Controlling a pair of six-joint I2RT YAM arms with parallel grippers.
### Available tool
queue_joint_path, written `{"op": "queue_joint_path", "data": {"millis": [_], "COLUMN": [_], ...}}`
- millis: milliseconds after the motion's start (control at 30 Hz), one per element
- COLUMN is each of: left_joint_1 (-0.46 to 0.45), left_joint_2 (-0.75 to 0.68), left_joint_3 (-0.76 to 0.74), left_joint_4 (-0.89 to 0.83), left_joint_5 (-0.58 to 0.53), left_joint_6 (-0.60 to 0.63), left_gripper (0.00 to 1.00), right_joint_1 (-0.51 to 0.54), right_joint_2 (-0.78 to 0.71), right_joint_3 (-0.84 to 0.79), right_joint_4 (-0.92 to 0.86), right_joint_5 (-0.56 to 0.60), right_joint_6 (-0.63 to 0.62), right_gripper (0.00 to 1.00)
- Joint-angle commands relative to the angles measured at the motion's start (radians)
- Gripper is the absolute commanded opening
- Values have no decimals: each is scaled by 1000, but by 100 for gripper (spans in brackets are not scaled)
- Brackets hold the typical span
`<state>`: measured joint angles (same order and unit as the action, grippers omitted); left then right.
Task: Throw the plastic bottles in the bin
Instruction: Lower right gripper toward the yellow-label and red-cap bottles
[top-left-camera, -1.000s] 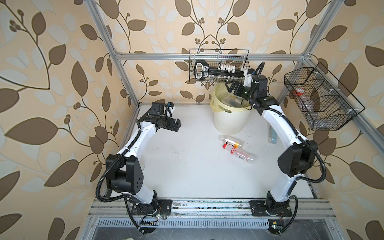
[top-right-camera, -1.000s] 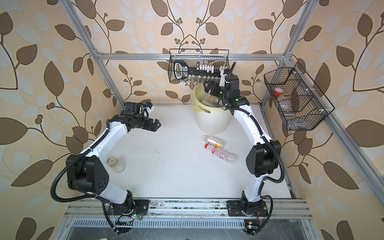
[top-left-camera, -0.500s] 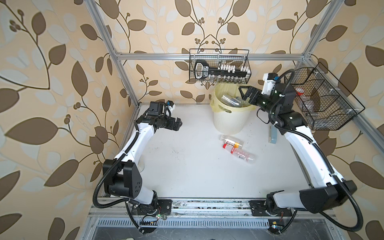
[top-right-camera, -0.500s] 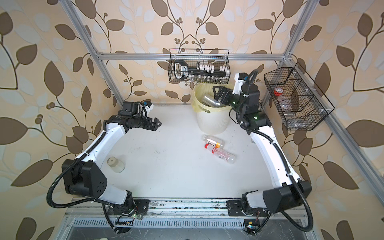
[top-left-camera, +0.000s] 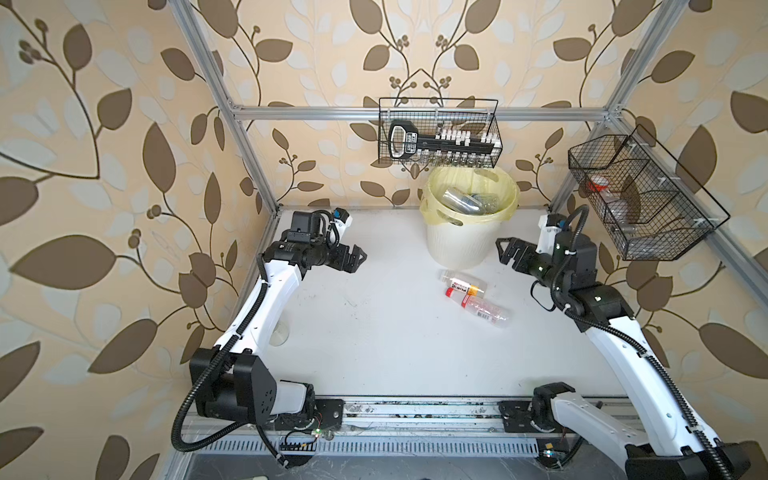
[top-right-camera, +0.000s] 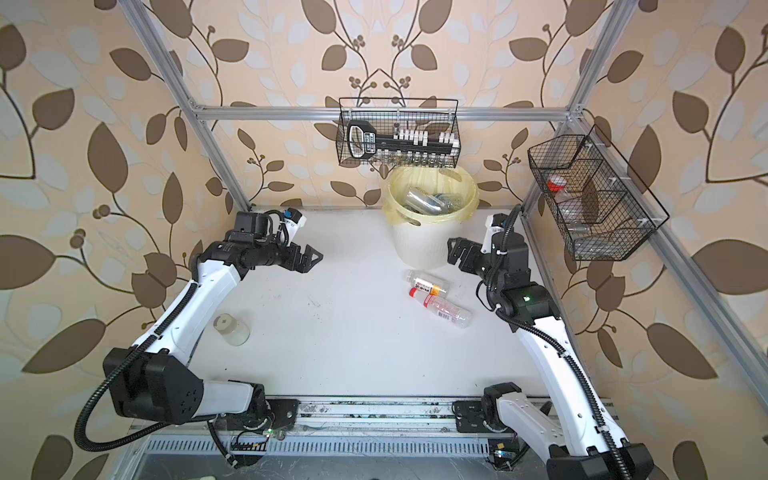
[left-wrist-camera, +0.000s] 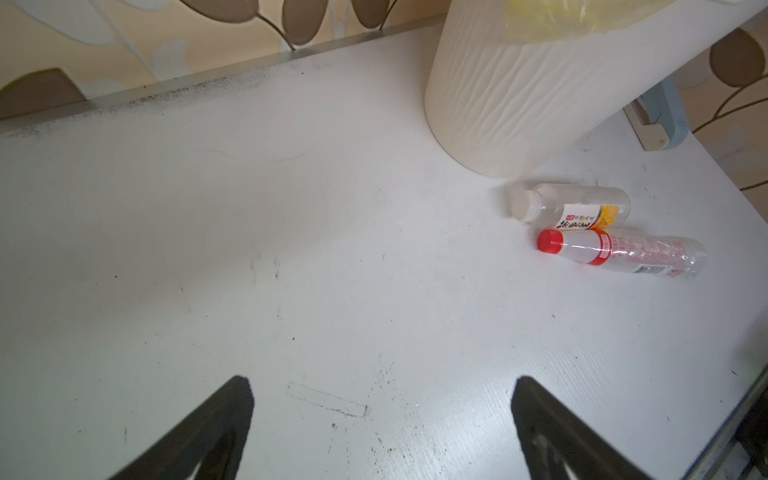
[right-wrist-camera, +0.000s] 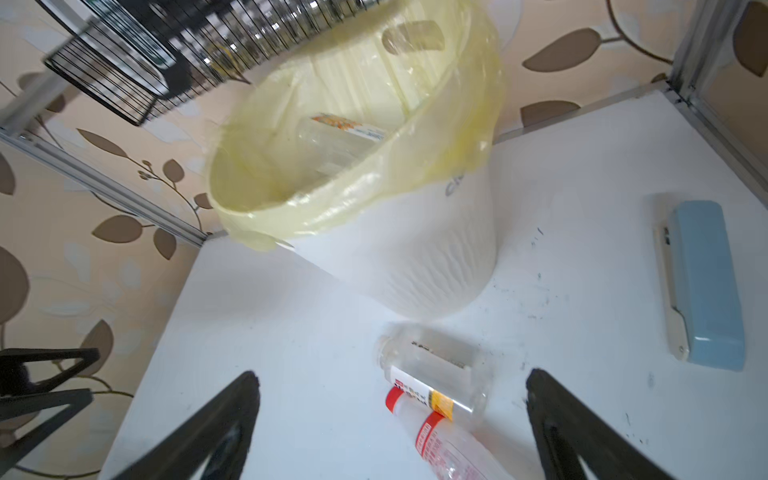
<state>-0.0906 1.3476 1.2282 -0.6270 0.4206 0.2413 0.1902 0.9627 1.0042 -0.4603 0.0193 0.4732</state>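
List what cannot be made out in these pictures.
Bottles in the bin: count unclear; they overlap in both top views, blurred in the right wrist view.
Red-capped bottle: cut off by the right wrist view's edge.
Pale-blue case: partly behind the bin in the left wrist view.
Side wire basket: contents too small through the mesh in both top views.

In a top view the left arm (top-left-camera: 270, 299) hides most of a clear jar (top-left-camera: 283, 336) near the left wall; the bin (top-left-camera: 457, 247) holds clear bottles (top-left-camera: 459, 198) overlapped beyond counting; what lies in the right wire basket (top-left-camera: 673, 246) is too small to name; the right wrist view blurs the bin's rim and the far wire basket (right-wrist-camera: 112, 79), and its edge cuts off the red-capped bottle (right-wrist-camera: 449, 449); in the left wrist view the bin hides part of the blue case (left-wrist-camera: 667, 116).
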Motion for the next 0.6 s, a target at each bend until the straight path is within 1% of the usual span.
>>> {"op": "queue_joint_path", "data": {"millis": [0, 67, 133, 200, 367, 467, 567], "left_joint_1": [4, 5, 5, 4, 9, 21, 51], "left_joint_2": [-38, -47, -56, -61, -72, -70, -64], "left_joint_3": [-33, -55, -76, -87, -115, -144, -132], "left_joint_4": [-17, -16, -9, -4, -10, -4, -24], "left_joint_5": [52, 53, 56, 63, 90, 146, 207], "left_joint_6": [38, 39, 33, 10, 5, 19, 19], "left_gripper": [99, 99, 99, 99, 99, 99, 99], "right_joint_1": [59, 108, 137, 153, 163, 171, 206], "right_joint_2": [-22, -24, -25, -24, 7, 67, 125], "right_joint_3": [-58, -96, -134, -173, -269, -271, -280], "right_joint_4": [-50, -60, -63, -61, -41, -70, -58], "right_joint_5": [104, 138, 145, 141, 146, 153, 172], "right_joint_6": [-54, -71, -71, -66, -42, -44, -47], "right_gripper": [100, 100, 100, 100, 100, 100, 100]}}
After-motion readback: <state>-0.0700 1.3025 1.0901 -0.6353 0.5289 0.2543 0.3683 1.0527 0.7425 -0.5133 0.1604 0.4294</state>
